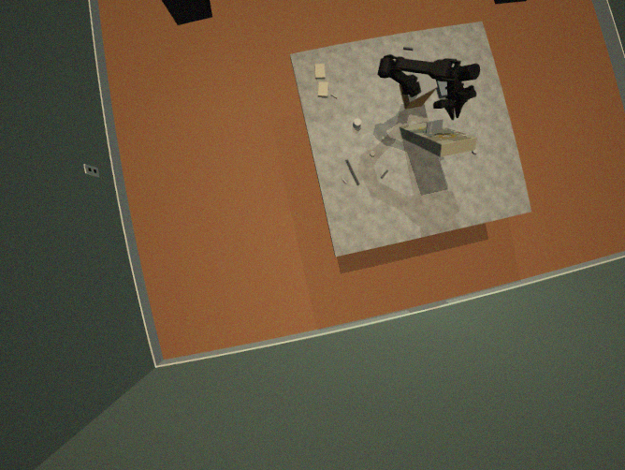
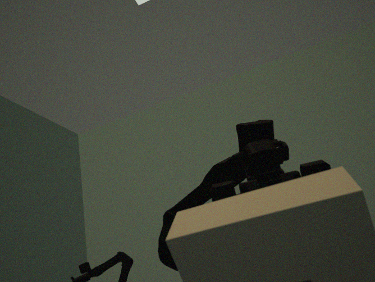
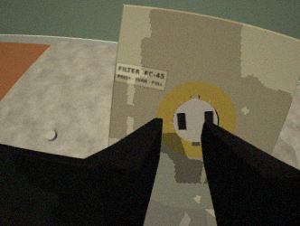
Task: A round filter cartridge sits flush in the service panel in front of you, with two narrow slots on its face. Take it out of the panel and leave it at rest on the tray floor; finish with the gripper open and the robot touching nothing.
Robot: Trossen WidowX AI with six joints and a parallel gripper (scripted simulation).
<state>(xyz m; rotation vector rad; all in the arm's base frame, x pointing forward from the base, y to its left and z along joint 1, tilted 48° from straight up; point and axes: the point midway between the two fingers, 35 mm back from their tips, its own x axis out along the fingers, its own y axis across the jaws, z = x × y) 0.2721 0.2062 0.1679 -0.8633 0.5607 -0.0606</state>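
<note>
The round filter cartridge (image 3: 193, 120) is pale with two dark slots. It sits in a yellow ring (image 3: 225, 106) on the beige service panel (image 3: 180, 41) (image 1: 457, 146). A label (image 3: 141, 75) is stuck on the panel to the ring's upper left. My gripper (image 3: 182, 127) (image 1: 453, 111) hangs above the panel face, its two dark fingers pointing at the cartridge and apart from it. The fingers stand a little apart with nothing between them. In the exterior view the panel box (image 2: 273, 236) hides the fingers. The arm covers most of the grey tray (image 1: 441, 89).
Two tan blocks (image 1: 320, 70) (image 1: 323, 89), a white cylinder (image 1: 356, 123) (image 3: 51, 135), a dark bar (image 1: 352, 172) and a short dark piece (image 1: 384, 173) lie on the stone table (image 1: 354, 222), left of the panel box. Orange floor surrounds the table.
</note>
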